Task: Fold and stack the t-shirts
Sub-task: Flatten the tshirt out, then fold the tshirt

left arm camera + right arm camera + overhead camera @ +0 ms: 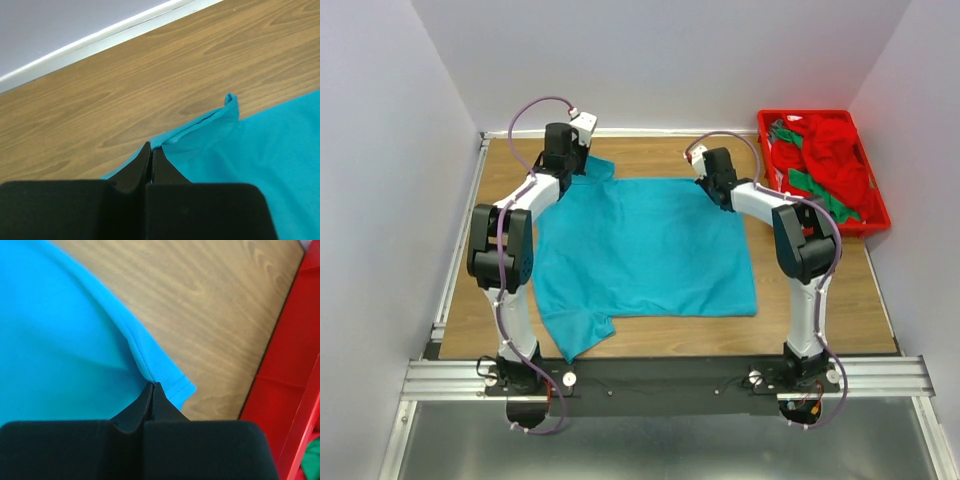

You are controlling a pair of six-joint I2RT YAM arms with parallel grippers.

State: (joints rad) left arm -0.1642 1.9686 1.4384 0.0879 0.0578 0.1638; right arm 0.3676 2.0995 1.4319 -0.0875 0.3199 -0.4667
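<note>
Where the teal shirt [645, 245] lies, it covers the middle of the table [650, 155], spread nearly flat. One sleeve points toward the near edge on the left, and the other lies at the far left corner. We see its far edge running between the two grippers.

The left gripper [563, 162] is at the far left sleeve. In the left wrist view its fingers [142, 165] are pressed together with no gap, and the sleeve's edge runs into their tips. We read this as closed on the teal shirt. A small fold of cloth stands up from the table just beyond the tips.

The right gripper [712, 182] is at the far right corner of the shirt. In the right wrist view its fingers [162, 402] also meet with no gap. The stitched hem enters between their tips, so this gripper too is closed on the shirt. The hem corner juts out just to the right of the tips.

The tray [810, 114] sits at the far right of the table, apart from the teal shirt. It holds a heap of shirts [830, 165], red with green among them, loose and unfolded. In the right wrist view the tray's wall is near the gripped corner, with bare wood between them.
</note>
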